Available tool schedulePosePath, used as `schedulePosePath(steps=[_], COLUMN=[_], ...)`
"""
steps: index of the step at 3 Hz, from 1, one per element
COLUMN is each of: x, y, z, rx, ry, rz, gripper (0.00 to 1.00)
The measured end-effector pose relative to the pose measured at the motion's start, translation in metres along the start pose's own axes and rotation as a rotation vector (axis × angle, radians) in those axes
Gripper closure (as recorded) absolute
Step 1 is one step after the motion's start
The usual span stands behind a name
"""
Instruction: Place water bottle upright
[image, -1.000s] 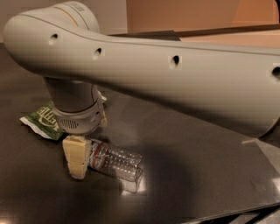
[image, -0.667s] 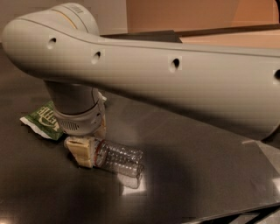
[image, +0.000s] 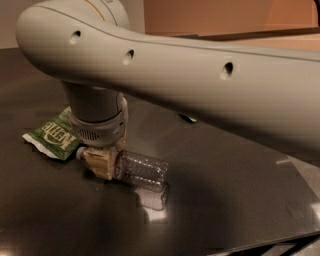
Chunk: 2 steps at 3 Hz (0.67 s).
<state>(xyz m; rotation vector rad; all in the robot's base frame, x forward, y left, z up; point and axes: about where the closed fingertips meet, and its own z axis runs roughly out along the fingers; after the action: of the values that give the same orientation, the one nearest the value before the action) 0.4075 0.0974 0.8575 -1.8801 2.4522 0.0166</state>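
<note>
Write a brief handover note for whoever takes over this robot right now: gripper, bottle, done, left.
Gripper: down at the table, over the cap end of the water bottle; grip unconfirmed.
Water bottle: lying on its side on the dark table, base pointing right, beside a green snack bag.
Done: the approach.
Left: secure the grip, lift, stand the bottle upright, release.

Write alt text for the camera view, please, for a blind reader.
The gripper sits at the cap end of a clear water bottle lying on its side on a dark table; a green snack bag lies nearby.
</note>
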Motion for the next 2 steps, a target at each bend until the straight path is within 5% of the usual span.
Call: schedulePosePath(steps=[1, 2], x=[0.013, 0.030], y=[-0.022, -0.047], z=[-0.026, -0.055], rx=[0.036, 0.074], ry=[-0.119, -0.286], rz=[0.030, 0.033], gripper=[1.00, 1.00])
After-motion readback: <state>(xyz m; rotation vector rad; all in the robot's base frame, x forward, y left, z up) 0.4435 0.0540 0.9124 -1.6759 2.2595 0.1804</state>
